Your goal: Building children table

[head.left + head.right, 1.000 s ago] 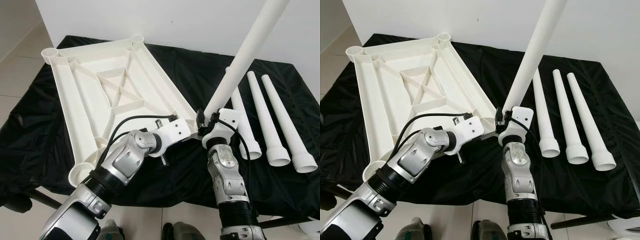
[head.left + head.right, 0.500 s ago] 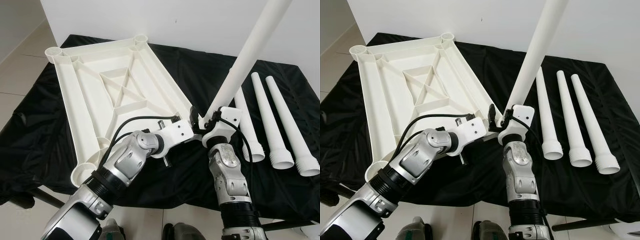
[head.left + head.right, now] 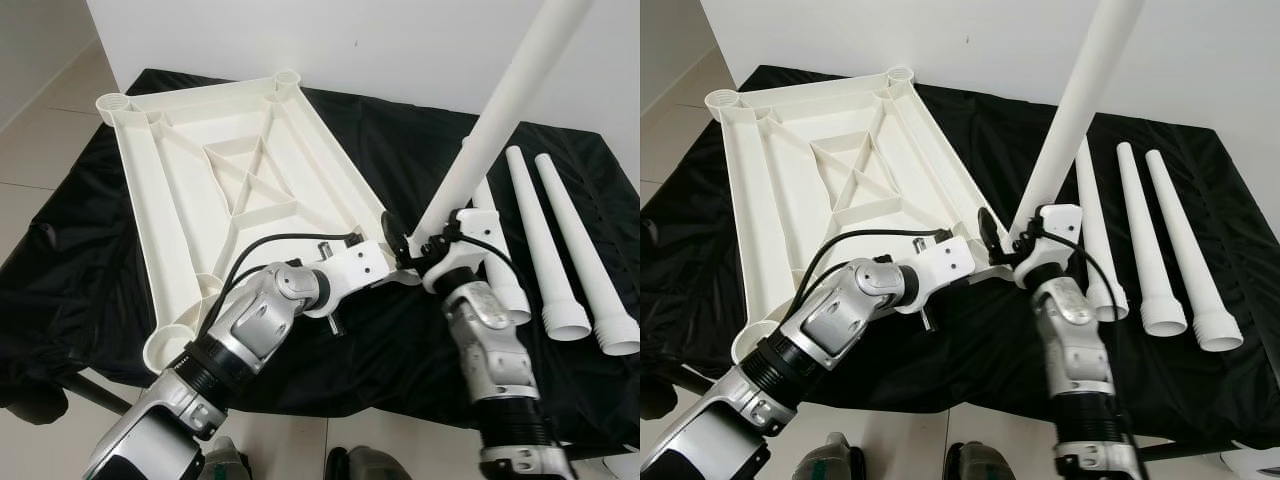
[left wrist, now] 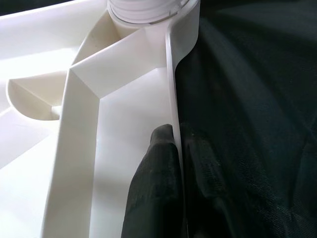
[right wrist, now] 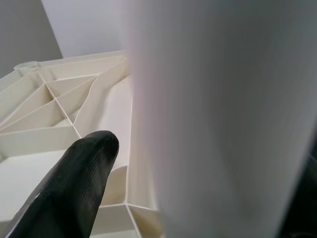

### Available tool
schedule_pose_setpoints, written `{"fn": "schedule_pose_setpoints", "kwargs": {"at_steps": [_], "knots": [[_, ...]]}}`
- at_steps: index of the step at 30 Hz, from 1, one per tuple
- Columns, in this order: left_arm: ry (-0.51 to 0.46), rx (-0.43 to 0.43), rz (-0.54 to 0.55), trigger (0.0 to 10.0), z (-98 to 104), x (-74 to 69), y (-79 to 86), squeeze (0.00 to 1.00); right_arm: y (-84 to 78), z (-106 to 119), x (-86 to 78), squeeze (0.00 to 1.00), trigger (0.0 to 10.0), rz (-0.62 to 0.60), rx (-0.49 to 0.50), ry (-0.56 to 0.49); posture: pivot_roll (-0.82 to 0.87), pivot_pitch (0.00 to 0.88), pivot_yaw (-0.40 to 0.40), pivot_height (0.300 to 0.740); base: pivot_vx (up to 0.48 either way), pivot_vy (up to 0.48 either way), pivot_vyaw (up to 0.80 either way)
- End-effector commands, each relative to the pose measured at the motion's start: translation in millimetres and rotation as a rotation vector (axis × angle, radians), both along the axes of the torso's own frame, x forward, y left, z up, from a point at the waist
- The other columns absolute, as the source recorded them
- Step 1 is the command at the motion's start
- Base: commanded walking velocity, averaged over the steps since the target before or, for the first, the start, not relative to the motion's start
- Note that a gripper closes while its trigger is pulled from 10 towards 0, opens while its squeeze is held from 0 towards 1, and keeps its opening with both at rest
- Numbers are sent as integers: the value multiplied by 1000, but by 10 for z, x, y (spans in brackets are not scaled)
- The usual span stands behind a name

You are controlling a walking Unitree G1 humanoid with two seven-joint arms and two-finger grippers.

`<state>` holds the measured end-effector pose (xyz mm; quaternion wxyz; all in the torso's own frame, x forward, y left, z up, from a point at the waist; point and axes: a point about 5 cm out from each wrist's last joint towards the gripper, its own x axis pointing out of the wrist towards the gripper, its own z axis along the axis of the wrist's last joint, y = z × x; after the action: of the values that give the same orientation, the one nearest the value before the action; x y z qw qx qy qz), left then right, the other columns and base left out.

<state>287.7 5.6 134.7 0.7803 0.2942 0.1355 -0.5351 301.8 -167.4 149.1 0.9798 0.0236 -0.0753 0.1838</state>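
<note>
Left eye view: left arm bent at the elbow, forearm reaching forward and inward to the near right corner of the upturned white tabletop [image 3: 190,190], left pincer [image 4: 176,163] clenched on the thin side wall of that tabletop, one black finger inside the wall, one outside against the black cloth [image 3: 400,160] draped over the worktop. Right arm rising nearly straight from below, wrist bent toward the same corner, right pincer [image 3: 1025,243] open at the low end of a long white leg [image 3: 500,120]. Leg tilted, upper end leaning away to the right and running off the top of the frame, foot end at the tabletop's near right corner socket, just beside the left pincer. In the left wrist view, threaded white end [image 4: 148,9] seated in the round corner socket, just beyond the fingertips. In the right wrist view, one black finger [image 5: 74,183] alongside the leg, ribbed underside of the tabletop behind it. Three more white legs [image 3: 545,250] lying side by side on the cloth to the right of the tabletop, wide ends toward the robot, the nearest partly hidden behind the right wrist.
</note>
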Motion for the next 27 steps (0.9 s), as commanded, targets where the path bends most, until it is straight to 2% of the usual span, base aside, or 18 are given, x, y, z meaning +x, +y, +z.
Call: {"fn": "schedule_pose_setpoints", "kwargs": {"at_steps": [1, 4, 5, 6, 10, 13, 16, 21, 27], "knots": [[-19, 1, -28, 10000, 2, -49, -62, 0, 0, 13, 13, 0, 10000, 41, 5, -11, -38, 19, -51, 740, 0, 0, 0], [-22, 2, -25, 10000, 16, -29, -53, 0, -159, -20, 22, 0, 10000, 162, -25, 14, -38, 24, -43, 740, 0, 0, 0], [-22, 2, -25, 10000, 16, -29, -53, 0, -159, -20, 22, 0, 10000, 162, -25, 14, -38, 24, -43, 740, 0, 0, 0], [-24, 2, -25, 10000, 20, -24, -52, 0, -270, -35, 47, 0, 10000, 192, -53, 27, -38, 24, -43, 740, 0, 0, 0], [-24, 3, -26, 10000, 20, -24, -51, 0, -333, -47, 68, 0, 10000, 211, -56, 44, -38, 24, -43, 740, 0, 0, 0], [-26, 2, -22, 10000, 33, -9, -45, 0, -441, -67, 72, 0, 10000, 262, -108, 76, -34, 27, -40, 740, 0, 0, 0], [-27, 1, -21, 10000, 37, -8, -45, 0, -511, -63, 89, 0, 10000, 277, -118, 87, -35, 27, -40, 740, 0, 0, 0], [-26, 0, -21, 10000, 37, -11, -48, 0, -556, -50, 118, 0, 10000, 285, -129, 83, -36, 27, -39, 740, 0, 0, 0], [-28, -1, -23, 10000, 45, -9, -53, 0, -534, -51, 157, 0, 10000, 317, -141, 72, -37, 29, -36, 740, 0, 0, 0]]}}
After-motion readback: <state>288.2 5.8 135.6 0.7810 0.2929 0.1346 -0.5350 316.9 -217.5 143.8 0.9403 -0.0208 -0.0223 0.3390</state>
